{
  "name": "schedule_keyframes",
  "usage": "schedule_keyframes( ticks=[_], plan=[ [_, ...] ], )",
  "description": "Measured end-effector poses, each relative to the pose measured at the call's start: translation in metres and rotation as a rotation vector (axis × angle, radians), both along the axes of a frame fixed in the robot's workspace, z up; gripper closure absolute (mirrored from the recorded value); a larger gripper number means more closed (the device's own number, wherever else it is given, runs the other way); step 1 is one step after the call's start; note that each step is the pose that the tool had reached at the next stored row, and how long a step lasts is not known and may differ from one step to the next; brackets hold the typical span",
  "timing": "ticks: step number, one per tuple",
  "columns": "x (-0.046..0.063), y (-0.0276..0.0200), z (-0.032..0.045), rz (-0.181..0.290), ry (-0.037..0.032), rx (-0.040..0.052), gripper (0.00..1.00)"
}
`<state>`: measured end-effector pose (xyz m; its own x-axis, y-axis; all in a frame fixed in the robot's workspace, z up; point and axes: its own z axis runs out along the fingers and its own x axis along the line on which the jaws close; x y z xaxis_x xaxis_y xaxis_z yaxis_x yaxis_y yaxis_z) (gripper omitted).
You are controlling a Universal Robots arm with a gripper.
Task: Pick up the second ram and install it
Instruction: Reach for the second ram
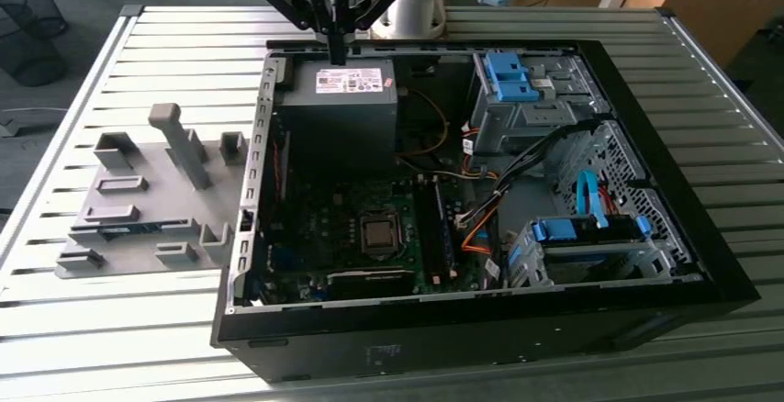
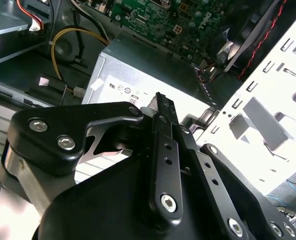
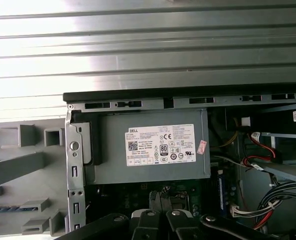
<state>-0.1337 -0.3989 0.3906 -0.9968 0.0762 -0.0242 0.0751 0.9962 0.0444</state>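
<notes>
Here, my claw [image 1: 334,57] hovers over the PC's power supply [image 1: 340,99], fingers closed together on nothing; the second ram [image 1: 123,228] lies in the grey fixture [image 1: 160,205] on the desk [image 1: 123,329].

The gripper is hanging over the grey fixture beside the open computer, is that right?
Not quite. The gripper hangs over the power supply at the far rim of the open computer, not over the grey fixture. The fixture does lie beside the computer, on the exterior view's left. The exterior view shows this.
</notes>
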Motion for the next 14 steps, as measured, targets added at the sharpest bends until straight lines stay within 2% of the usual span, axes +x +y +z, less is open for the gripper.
schedule_keyframes(
  ticks=[14],
  plan=[
    [-0.0028,0.0,-0.0008,0.0,0.0001,-0.0001,0.89]
  ],
)
